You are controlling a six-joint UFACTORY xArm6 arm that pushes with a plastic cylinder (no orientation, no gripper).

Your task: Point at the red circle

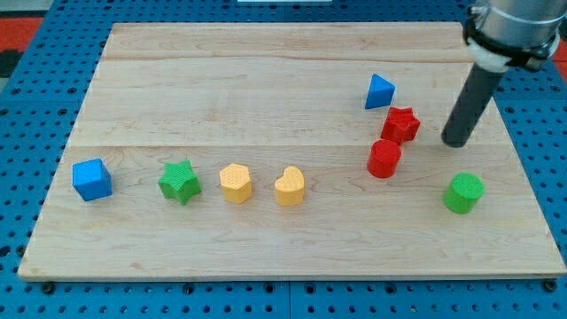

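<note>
The red circle (pixel 384 159) lies on the wooden board right of centre, just below and left of a red star (pixel 400 124). My tip (pixel 455 142) is the lower end of the dark rod coming down from the view's top right. It stands to the right of the red circle, a block's width or so away, and to the right of the red star. It touches no block.
A blue triangle (pixel 379 91) sits above the red star. A green circle (pixel 463 192) lies below my tip. A blue cube (pixel 92 179), green star (pixel 180 182), yellow hexagon (pixel 236 183) and yellow heart (pixel 290 186) form a row at the left. The board's (pixel 266 71) right edge is near my tip.
</note>
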